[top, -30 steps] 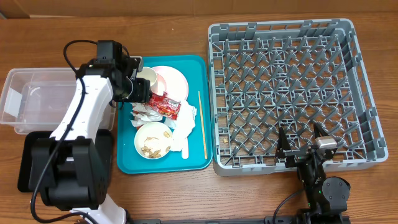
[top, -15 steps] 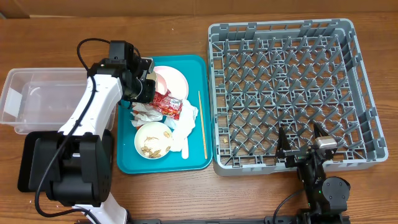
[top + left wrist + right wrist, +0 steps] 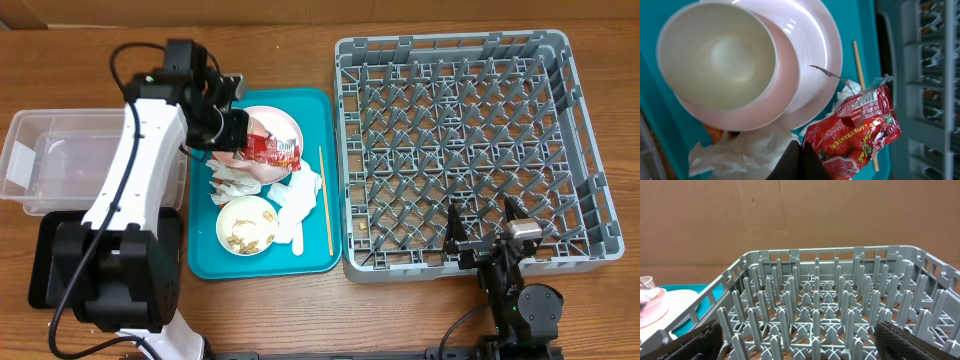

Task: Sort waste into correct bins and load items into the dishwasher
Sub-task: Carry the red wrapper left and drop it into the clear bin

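Your left gripper point(image 3: 238, 135) is pinched shut on the one red wrapper point(image 3: 272, 150), held over the near edge of the single pink plate point(image 3: 285, 122). There are three bowls: a plain whitish bowl point(image 3: 717, 55) in a pink bowl on the plate and a patterned bowl point(image 3: 247, 224) nearer you. One chopstick point(image 3: 325, 200) lies along the right edge of the teal tray point(image 3: 322, 262), which sits just beside the left wall of the grey rack point(image 3: 342, 150). One clear tub point(image 3: 60, 160) sits left of the arm. Your right gripper point(image 3: 482, 222) gapes wide at the rack's near wall.
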### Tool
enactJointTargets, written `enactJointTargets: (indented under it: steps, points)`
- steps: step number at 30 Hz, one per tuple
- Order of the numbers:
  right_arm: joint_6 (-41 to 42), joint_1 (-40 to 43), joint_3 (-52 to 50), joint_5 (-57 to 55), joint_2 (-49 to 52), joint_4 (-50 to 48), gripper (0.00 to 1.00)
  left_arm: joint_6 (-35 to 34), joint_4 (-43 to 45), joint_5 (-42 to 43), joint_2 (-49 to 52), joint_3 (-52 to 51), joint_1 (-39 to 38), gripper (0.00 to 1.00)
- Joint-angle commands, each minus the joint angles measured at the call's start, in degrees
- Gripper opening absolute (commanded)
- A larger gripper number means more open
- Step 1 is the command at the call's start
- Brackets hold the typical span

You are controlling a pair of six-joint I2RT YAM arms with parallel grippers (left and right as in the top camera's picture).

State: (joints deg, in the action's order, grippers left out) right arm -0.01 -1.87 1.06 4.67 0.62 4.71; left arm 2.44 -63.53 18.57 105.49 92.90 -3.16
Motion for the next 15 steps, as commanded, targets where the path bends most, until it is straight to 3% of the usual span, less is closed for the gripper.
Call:
enactJointTargets:
  steps: [1, 8, 11, 15]
  points:
    - [0.3, 0.2, -0.6, -0.1, -0.4, -0.3, 1.00, -2.3, -4.3, 2.0, -2.2, 7.4, 2.1, 0.04]
    - [0.3, 0.2, -0.6, -0.1, -0.4, -0.3, 1.00, -18.4, -6.1, 1.8, -2.3, 10.1, 16.5, 0.04]
    - [0.3, 0.2, -0.6, -0.1, -0.4, -0.3, 1.00, -20.3, -5.2, 1.5, -2.3, 10.1, 24.6, 0.04]
    - [0.3, 0.2, -0.6, -0.1, -0.4, -0.3, 1.00, -23.8, -4.6, -6.5, -2.2, 10.1, 34.6, 0.04]
